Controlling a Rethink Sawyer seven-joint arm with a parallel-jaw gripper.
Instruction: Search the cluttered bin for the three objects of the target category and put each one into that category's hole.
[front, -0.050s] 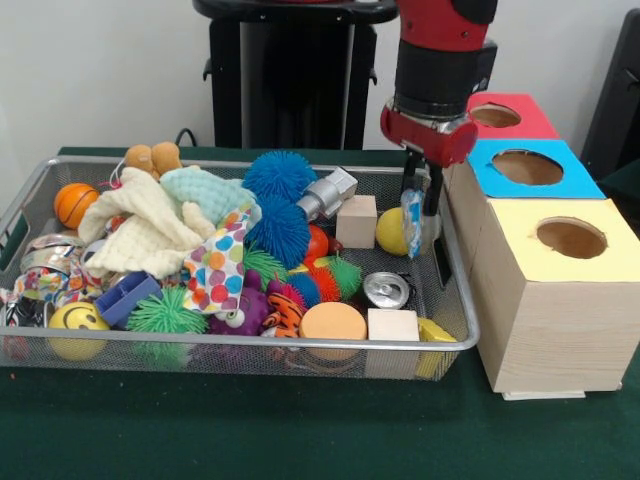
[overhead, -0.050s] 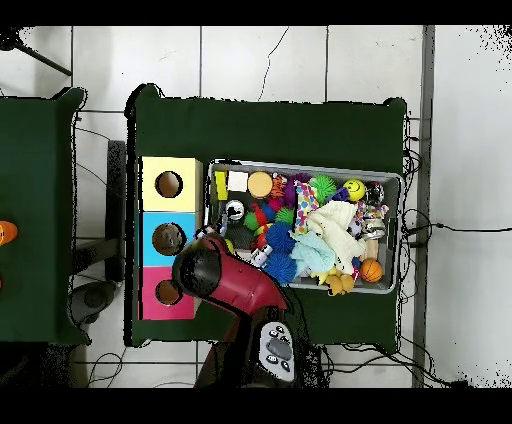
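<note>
Front view: a wire mesh bin (front, -0.050s: 455, 300) sits on the green bench (front, -0.050s: 300, 430), with three boxes in a row just beside its right side.
Boxes: three, each with one round hole on top; a red-topped box (front, -0.050s: 510, 115) farthest back, a blue-topped box (front, -0.050s: 530, 168) in the middle, a yellow-topped box (front, -0.050s: 565, 240) nearest the camera.
Claw: the claw (front, -0.050s: 418, 205) hangs from the red and black arm (front, -0.050s: 440, 60) over the bin's right end, next to the blue-topped box. Its fingers are closed on a small blue-and-white packet (front, -0.050s: 411, 222), which hangs between them above the bin floor.
Wooden blocks: two counted; one cube (front, -0.050s: 356, 220) near the bin's middle rear, one (front, -0.050s: 392, 326) at the front rim.
Spiky balls: two blue (front, -0.050s: 280, 175) stacked at centre, one green (front, -0.050s: 165, 312) at the front left; further ones are partly hidden.
Round balls: one yellow ball (front, -0.050s: 391, 230) just left of the packet, one small basketball (front, -0.050s: 75, 203) at the far left, one smiley ball (front, -0.050s: 78, 320) at the front left corner.
Other single items: a metal can (front, -0.050s: 386, 290), an orange disc (front, -0.050s: 333, 322), a cream cloth (front, -0.050s: 140, 235), a spotted cloth (front, -0.050s: 218, 265).
Overhead view: the arm (overhead, -0.050s: 225, 280) covers the claw, so the grip cannot be checked here; the bin (overhead, -0.050s: 395, 180) lies beside the three boxes.
</note>
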